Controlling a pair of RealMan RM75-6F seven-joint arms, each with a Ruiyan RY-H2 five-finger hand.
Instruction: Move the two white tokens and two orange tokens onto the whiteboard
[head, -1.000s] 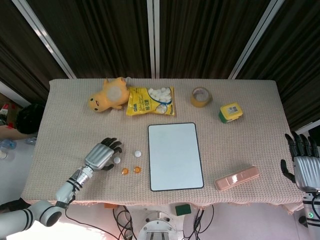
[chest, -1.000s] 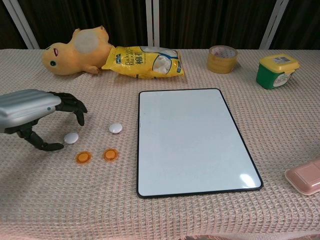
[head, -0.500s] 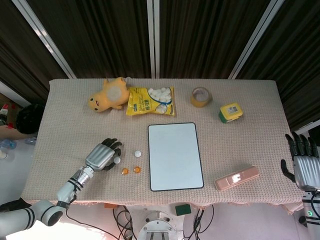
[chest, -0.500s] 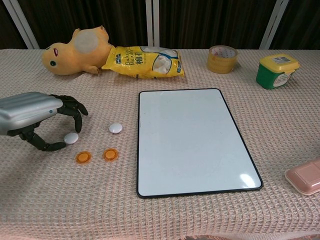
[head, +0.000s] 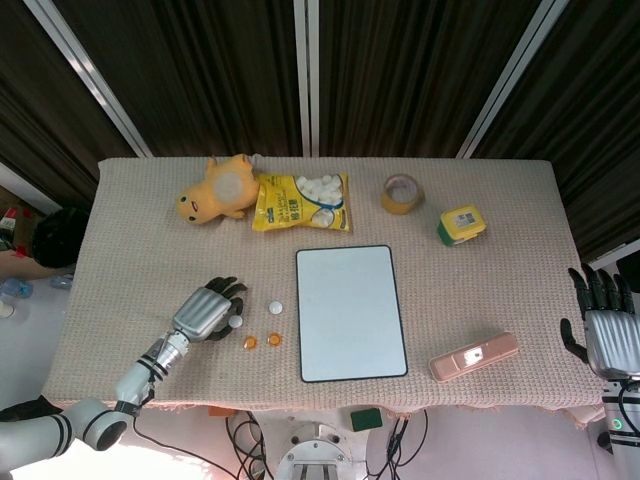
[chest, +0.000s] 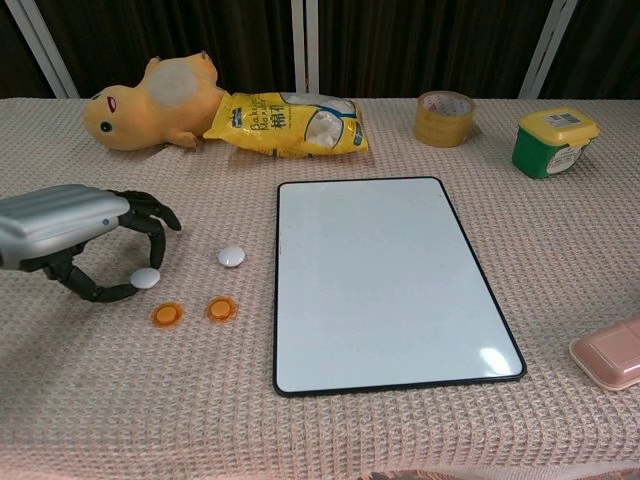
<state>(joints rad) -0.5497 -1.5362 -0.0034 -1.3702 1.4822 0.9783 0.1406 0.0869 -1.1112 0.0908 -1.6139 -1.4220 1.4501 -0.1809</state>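
The left hand (chest: 70, 235) reaches in low from the near left, palm down, its dark fingers (chest: 152, 215) curled around one white token (chest: 146, 278), pinching it against the cloth. The other white token (chest: 232, 256) lies just right, two orange tokens (chest: 193, 311) nearer. The whiteboard (chest: 380, 280) lies right of them. The right hand (head: 605, 325) hangs off the table's right edge, fingers spread and holding nothing.

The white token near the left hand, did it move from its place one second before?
Yes. The white token now sits slightly right of its earlier spot, nearer the whiteboard, with the left hand curled around it. The other white token has not moved.
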